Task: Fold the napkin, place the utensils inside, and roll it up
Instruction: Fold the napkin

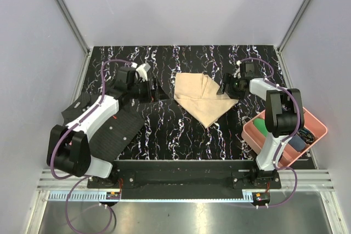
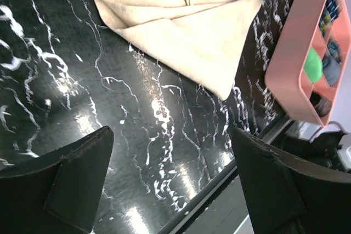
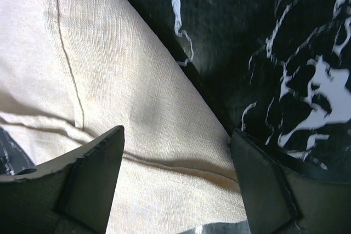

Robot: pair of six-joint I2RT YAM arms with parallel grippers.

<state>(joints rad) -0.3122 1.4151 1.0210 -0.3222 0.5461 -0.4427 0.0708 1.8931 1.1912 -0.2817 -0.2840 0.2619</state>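
Top external showed the napkin (image 1: 203, 100) part-folded on the desk (image 1: 164, 130), utensils nowhere in sight, rolling undone, both arms' jaws apart.

The left arm (image 1: 93, 119) stretches forward from its base, forearm lying low. Its wrist is turned inward, so the left gripper (image 1: 156, 92) points across at the other claw, jaws spread wide. The right arm (image 1: 277, 119) rises steeply, then bends at the elbow. The right gripper (image 1: 226, 89) is tipped downward, jaws likewise wide apart. The two claws face each other, well apart.
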